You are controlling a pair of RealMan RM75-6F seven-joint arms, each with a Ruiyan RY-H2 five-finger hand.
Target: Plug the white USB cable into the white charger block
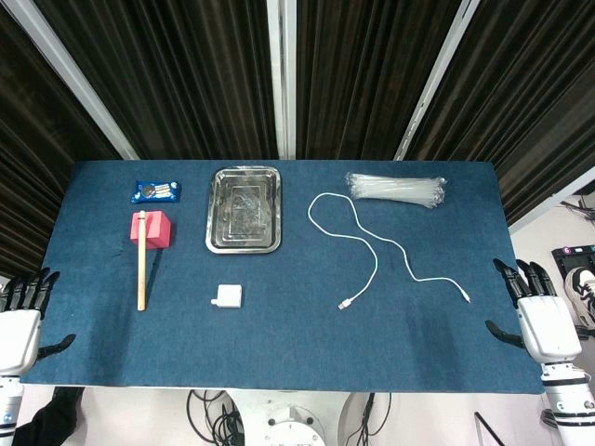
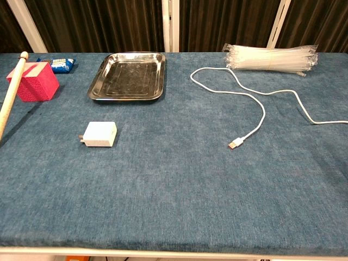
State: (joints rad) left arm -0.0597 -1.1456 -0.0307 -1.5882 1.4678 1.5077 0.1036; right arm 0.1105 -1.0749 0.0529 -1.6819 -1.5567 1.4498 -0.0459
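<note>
The white charger block [image 1: 227, 296] [image 2: 99, 134] lies flat on the blue table, left of centre, prongs to its left. The white USB cable [image 1: 364, 243] [image 2: 255, 100] snakes across the right half; its USB plug [image 1: 345, 304] [image 2: 235, 144] rests near the middle, well apart from the block. My left hand [image 1: 20, 321] hangs at the table's left edge, fingers spread, holding nothing. My right hand [image 1: 541, 314] sits at the right edge, fingers also spread and empty. The chest view shows neither hand.
A steel tray [image 1: 244, 210] [image 2: 128, 76] stands behind the block. A pink block [image 1: 152, 229] [image 2: 33, 81] with a wooden stick [image 1: 141, 262] lies at the left, a blue packet [image 1: 155, 191] behind it. A clear plastic bag of cable ties lies back right.
</note>
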